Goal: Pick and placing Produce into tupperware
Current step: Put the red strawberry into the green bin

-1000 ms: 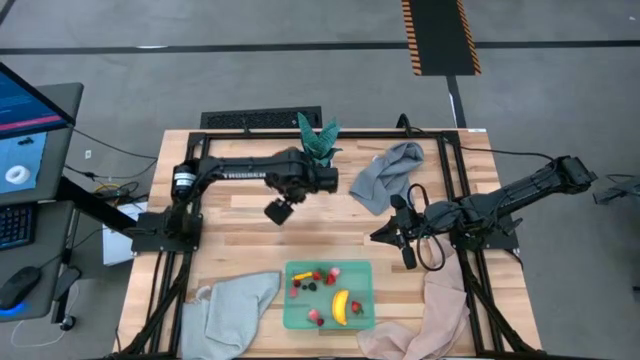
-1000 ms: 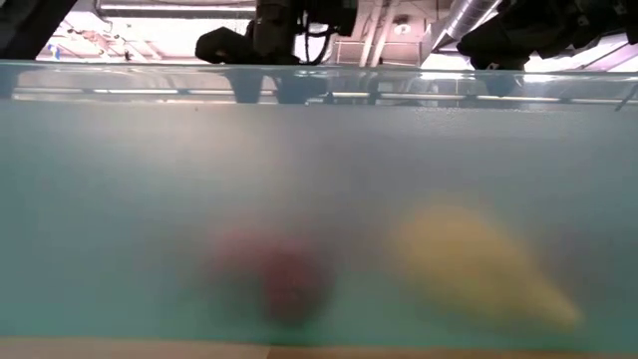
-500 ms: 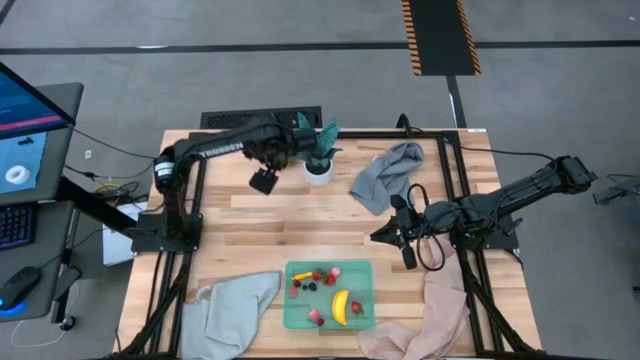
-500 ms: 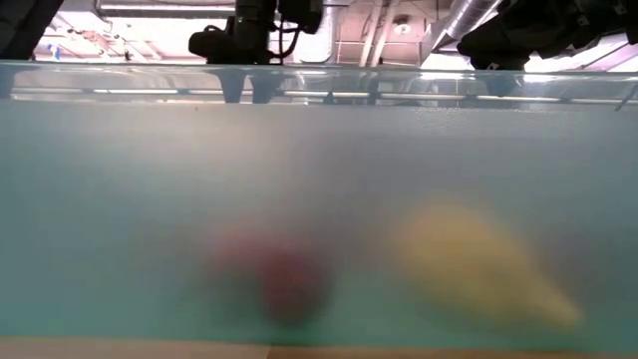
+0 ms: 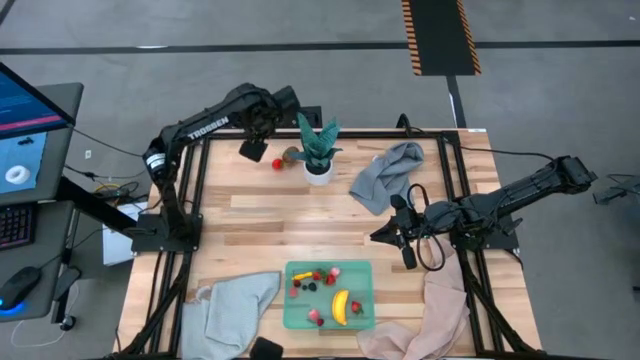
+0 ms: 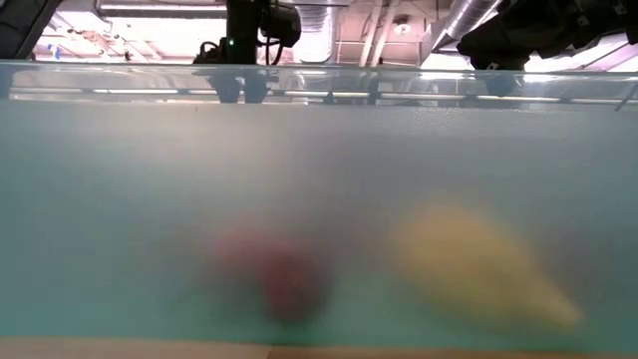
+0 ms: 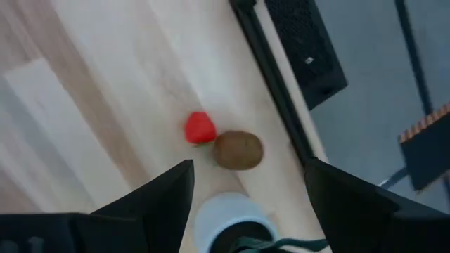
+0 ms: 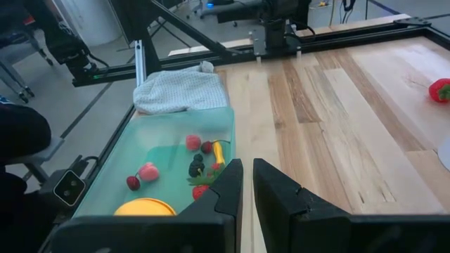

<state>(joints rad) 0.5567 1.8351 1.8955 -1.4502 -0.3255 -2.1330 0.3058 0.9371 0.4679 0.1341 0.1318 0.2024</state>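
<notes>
While the left gripper hovers, jaws wide and empty, beside a strawberry and brown piece, the right gripper, jaws narrowed, waits near the tupperware.

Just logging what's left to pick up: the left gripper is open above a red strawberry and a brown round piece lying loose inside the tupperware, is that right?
Not quite. The red strawberry and brown round piece lie on the bare wooden table beside the potted plant, far from the tupperware. The high view shows it. The left gripper is indeed open above them.
</notes>
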